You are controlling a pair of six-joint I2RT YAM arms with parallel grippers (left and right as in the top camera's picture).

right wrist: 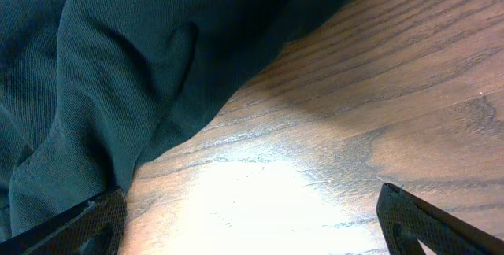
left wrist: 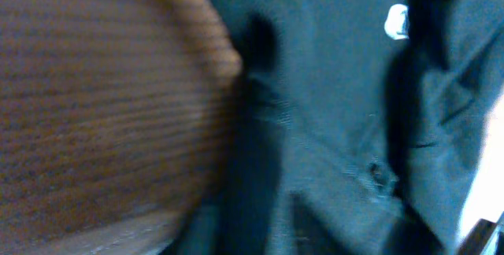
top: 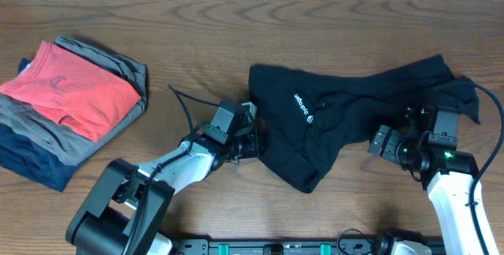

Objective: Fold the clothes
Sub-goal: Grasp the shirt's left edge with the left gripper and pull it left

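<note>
The black collared shirt (top: 339,105) lies crumpled at the table's centre-right, with its white logo text (top: 302,97) and round emblem (top: 312,116) facing up. My left gripper (top: 250,141) is at the shirt's left edge. The left wrist view is blurred and shows bare wood on the left, shirt fabric (left wrist: 331,129) and white marks (left wrist: 394,19) on the right; its fingers do not show. My right gripper (top: 380,141) is open over bare wood at the shirt's lower right edge. In the right wrist view its fingers (right wrist: 252,223) are wide apart, and the left one is next to the fabric (right wrist: 118,66).
A stack of folded garments sits at the left: coral-red (top: 71,90) on top, grey (top: 118,66) and navy (top: 31,160) beneath. A thin black cable (top: 185,105) runs over the wooden table (top: 236,19) near the left arm.
</note>
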